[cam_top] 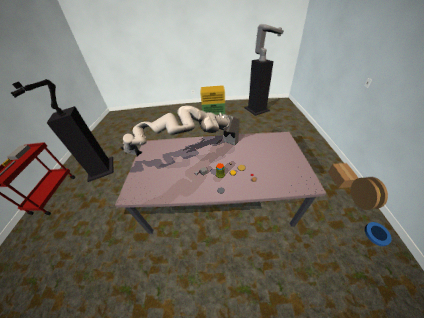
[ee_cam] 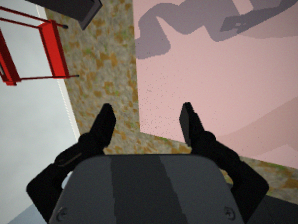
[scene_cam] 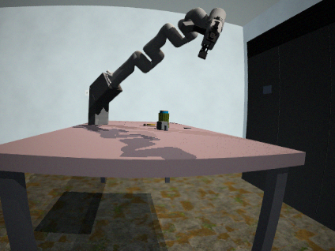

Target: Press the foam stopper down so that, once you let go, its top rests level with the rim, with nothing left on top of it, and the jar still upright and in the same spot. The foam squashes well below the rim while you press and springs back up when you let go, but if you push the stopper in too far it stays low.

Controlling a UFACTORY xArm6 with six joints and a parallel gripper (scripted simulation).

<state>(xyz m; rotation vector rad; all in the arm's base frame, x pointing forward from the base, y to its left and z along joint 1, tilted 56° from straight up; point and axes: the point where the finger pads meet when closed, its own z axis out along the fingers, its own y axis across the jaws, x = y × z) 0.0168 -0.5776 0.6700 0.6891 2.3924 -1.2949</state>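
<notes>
Now | my gripper point(ee_cam: 147, 111) splayed wide, grasping nothing, high above table point(cam_top: 280, 150) edge | jar point(cam_top: 220, 172) upright mid-table, orange stopper point(cam_top: 220, 166) proud of rim | approach pending

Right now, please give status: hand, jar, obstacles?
Hand open, empty, high above table. Jar upright, stopper unpressed. Small items beside jar, none on top.
</notes>
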